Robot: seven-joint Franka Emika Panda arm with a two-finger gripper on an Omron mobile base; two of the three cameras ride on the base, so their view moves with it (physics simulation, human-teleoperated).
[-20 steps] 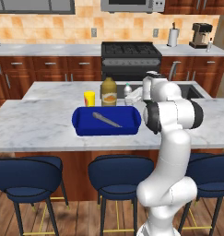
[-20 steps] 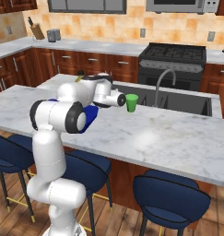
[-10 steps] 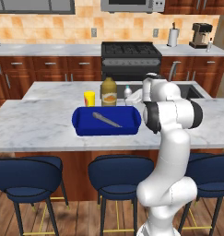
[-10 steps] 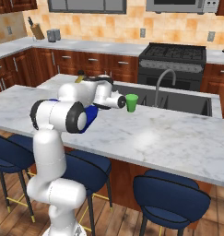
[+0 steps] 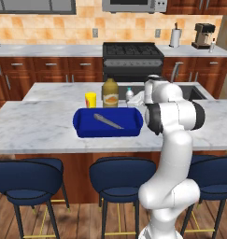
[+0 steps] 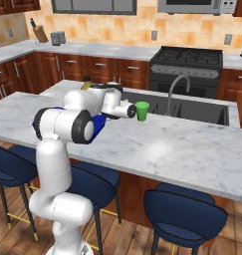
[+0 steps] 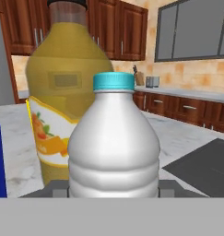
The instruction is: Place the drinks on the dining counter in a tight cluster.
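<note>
Presently the pincer [image 7: 113,196] is closed about the lower body of the water bottle [image 7: 114,143], whose blue cap stands upright straight ahead of it in the hand view. The juice jug [image 7: 62,97] stands directly beyond the bottle and a little to one side, very near it; whether the two touch cannot be told. From the left base view, the water bottle [image 5: 129,95] sits just beside the juice jug [image 5: 110,92] on the tabletop [image 5: 35,126], with the blue tray [image 5: 108,122] and yellow cup [image 5: 90,99] near. The green cup [image 6: 142,110] stands just right of the arm's wrist in the right base view.

Risks, as judged: pushing further forward could knock the jug; a grip this low on a smooth bottle may let it tilt or slip when moved; withdrawal could drag it out of the cluster.
</note>
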